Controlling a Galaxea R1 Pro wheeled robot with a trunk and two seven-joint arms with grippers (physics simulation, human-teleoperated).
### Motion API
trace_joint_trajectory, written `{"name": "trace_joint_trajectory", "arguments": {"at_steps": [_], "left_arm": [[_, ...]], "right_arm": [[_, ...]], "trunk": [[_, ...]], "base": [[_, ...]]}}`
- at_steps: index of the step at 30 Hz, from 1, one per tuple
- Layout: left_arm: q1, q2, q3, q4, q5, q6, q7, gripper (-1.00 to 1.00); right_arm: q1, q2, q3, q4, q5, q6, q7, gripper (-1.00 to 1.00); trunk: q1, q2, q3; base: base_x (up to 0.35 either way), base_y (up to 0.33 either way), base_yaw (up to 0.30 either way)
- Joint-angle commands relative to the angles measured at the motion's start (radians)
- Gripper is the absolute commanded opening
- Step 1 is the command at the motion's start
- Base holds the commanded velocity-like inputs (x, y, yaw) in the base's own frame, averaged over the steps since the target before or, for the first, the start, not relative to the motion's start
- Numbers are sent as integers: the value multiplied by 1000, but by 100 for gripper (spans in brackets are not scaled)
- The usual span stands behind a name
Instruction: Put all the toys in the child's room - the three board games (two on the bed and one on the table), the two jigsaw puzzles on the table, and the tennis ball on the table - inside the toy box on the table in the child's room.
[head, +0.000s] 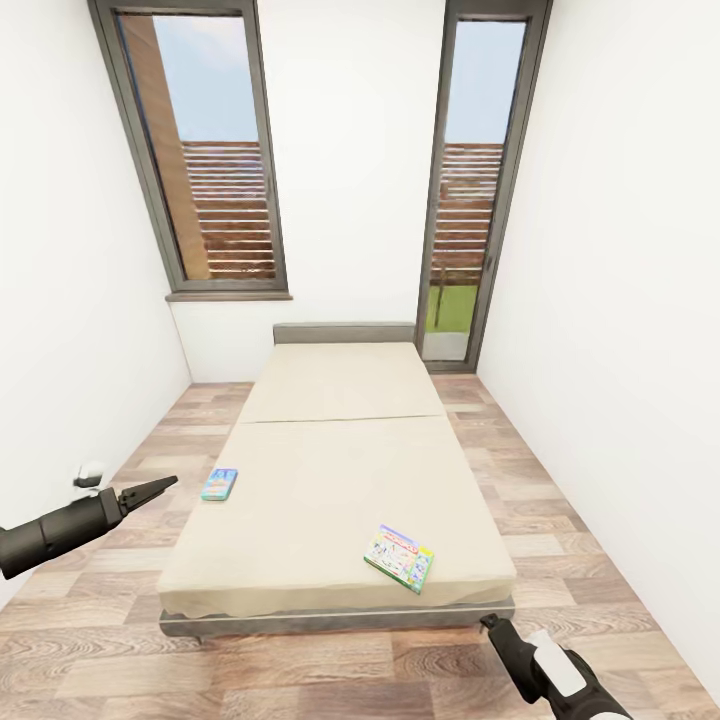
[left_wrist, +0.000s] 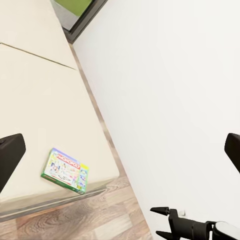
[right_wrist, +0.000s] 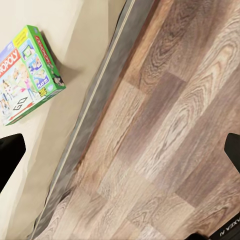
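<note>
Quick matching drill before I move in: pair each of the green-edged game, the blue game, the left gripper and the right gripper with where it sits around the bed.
Things:
1. green-edged board game
2. blue board game
3. left gripper
4. right gripper

Places:
A. on the bed at its left edge
B. over the floor, off the bed's near right corner
C. on the bed near its near right corner
D. over the floor beside the bed's left edge

Pairs: 1-C, 2-A, 3-D, 4-B

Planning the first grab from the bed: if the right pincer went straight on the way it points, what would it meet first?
Probably the bed's grey front edge, near the green-edged board game; the right pincer points up-left toward it, though depth is unclear.
</note>
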Motion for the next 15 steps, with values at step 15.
{"name": "trace_joint_trajectory", "arguments": {"at_steps": [15], "left_arm": [[-1, 1, 2, 0, -2, 8, -2, 100]], "right_arm": [[0, 4, -2, -2, -10, 5, -7, 100]], "trunk": [[58, -107, -49]], "base": [[0, 0, 0]]}}
